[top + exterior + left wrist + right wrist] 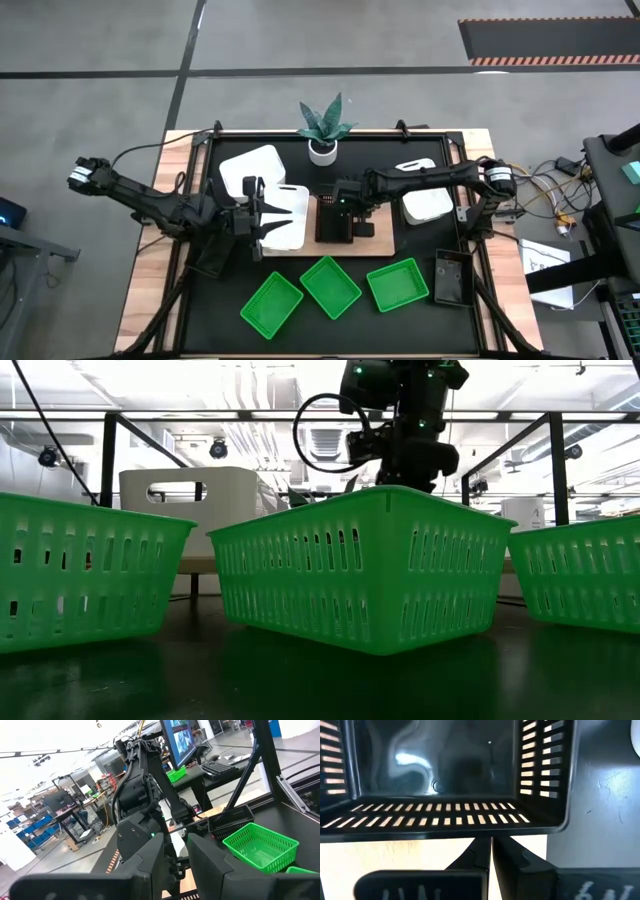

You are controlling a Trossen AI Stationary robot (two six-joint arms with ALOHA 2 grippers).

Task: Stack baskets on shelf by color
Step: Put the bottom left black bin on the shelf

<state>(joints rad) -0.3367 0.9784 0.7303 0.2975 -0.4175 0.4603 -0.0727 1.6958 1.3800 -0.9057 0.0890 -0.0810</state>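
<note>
**Right arm at a black basket on the wooden shelf; left arm beside the white stack**

The black table mat (200, 300) carries the wooden shelf (385, 240) near its middle. On the shelf's left end sits a white basket (285, 215); another white basket (250, 165) lies towards the mat's far-left corner, and one more (425, 205) near its right edge. Three green baskets (330, 285) line the near edge, and a spare black basket (452, 277) rests by the near-right corner. A potted plant (323, 130) stands at the far edge.

The right arm reaches in from the right edge, wrist bent downward, so the right gripper (491, 852) hangs over the shelf's middle, jaws shut against the outside of the right wall of the black basket (445, 785).

To do the step well, I judge the basket should sit level, squared to the shelf's edges and kept just beside, not overlapping, the white one.

The left arm stretches from the left edge, its left gripper (175, 855) level beside the white basket; its jaws stand narrowly parted, and whether they pinch the rim cannot be told.
</note>
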